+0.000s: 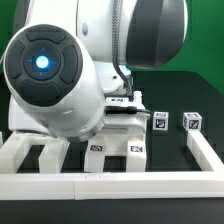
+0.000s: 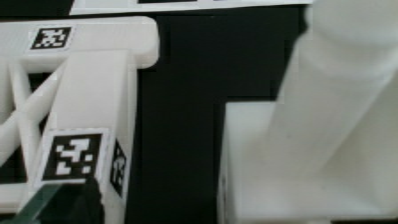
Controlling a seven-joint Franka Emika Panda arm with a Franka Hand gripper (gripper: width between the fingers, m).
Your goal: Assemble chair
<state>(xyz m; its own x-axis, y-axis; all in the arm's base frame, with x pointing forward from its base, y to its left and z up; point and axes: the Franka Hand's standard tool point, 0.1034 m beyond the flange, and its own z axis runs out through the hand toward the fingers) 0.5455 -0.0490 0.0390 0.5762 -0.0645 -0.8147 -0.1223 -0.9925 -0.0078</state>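
Observation:
In the wrist view a white ladder-like chair piece (image 2: 80, 95) lies on the black table, with one square tag near its end and another lower down. A large blurred white chair part (image 2: 311, 130) fills the other side, very close to the camera. My gripper (image 2: 199, 216) hangs over the dark gap between them. Only one dark fingertip (image 2: 36, 206) shows, at the picture's edge, beside the tagged piece and apart from the blurred part; the jaws stand wide and hold nothing. In the exterior view the arm's body (image 1: 60, 80) hides the gripper.
In the exterior view two small white tagged chair blocks (image 1: 158, 124) (image 1: 191, 122) stand at the exterior view's right. White tagged pieces (image 1: 115, 150) lie under the arm. The long white border rail (image 1: 110, 187) runs along the front and up the right side.

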